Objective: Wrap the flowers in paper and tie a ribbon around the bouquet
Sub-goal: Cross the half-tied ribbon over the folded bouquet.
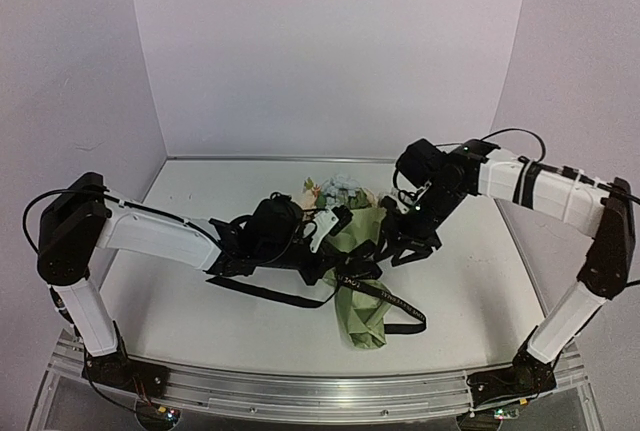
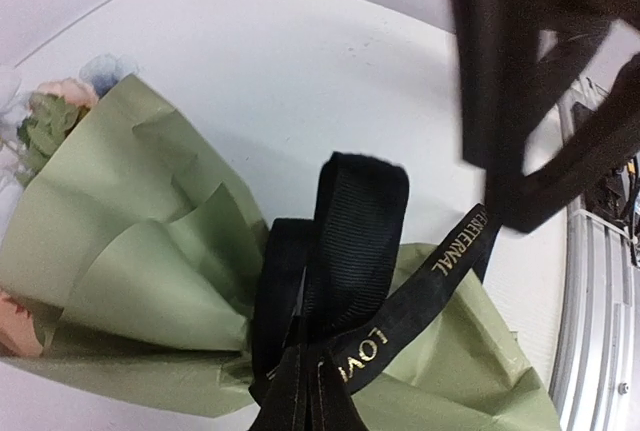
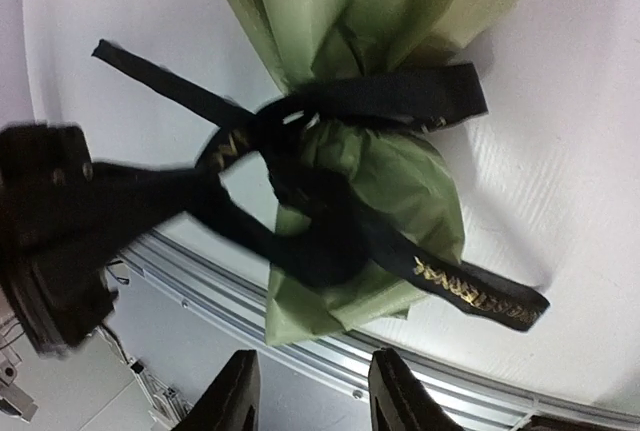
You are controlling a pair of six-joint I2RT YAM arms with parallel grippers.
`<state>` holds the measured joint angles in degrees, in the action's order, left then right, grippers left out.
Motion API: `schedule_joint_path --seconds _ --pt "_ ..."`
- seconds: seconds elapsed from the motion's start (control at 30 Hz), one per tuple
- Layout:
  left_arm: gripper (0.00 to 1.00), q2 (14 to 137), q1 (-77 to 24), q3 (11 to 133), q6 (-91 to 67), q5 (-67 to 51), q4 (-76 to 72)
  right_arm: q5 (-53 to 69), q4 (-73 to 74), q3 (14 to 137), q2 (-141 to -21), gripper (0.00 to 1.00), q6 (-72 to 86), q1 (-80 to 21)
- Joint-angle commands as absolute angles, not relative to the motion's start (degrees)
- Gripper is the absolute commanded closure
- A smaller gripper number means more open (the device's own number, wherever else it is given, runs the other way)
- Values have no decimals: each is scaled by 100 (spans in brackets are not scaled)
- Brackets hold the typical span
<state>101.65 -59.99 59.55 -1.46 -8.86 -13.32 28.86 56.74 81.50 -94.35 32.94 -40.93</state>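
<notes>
- The bouquet [image 1: 362, 316] is lying flat on the white table [image 1: 200, 201]. Its long axis is running far to near, with the flowers [image 1: 340, 191] at the far end and the narrow end of the cone toward the metal rail [image 1: 300, 391].
- The ribbon [image 3: 400, 96] is being carried around the waist of the cone and crossed there into what is being judged a loose knot. One tail is trailing out to the left, and a lettered loop is lying over the narrow end on the right.
- The left gripper [image 1: 335, 236] is being kept with its jaws together. Strands are converging at the bottom edge of the left wrist view, where those jaws sit, so a clamp on the ribbon is being judged likely. The fingertips themselves are being shown.
- The right gripper [image 3: 315, 391] is being presented with its fingers apart and nothing between them. The knot is lying straight ahead of the jaws and clear of them.
- Relation being weighed: the strands are running crosswise to the bouquet's axis and the left side is being pinned. The free right-hand loop is therefore being taken as nearer the right arm.
- Materials being noted:
  - The paper [image 2: 130, 211] is sage green, thin, matte and creased, and is lying in overlapping flaps.
  - The ribbon is black, ribbed, flat and limp, with gold lettering.
  - The blooms are cream, peach and pale blue, and are being judged soft.
</notes>
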Motion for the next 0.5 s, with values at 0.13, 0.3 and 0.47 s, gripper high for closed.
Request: schedule_joint_path --seconds 0.13,0.3,0.47 --pt "100 9922 -5811 5746 -703 -1042 -1881 2458 4520 6423 -8404 48 1328 -4122" --pt "100 9950 -5792 5773 -768 -1148 -1898 2418 3758 5908 -8531 48 721 -4122" --pt "100 9942 -5755 5780 -803 -1181 -1872 2388 3300 5908 -8775 47 538 -4124"
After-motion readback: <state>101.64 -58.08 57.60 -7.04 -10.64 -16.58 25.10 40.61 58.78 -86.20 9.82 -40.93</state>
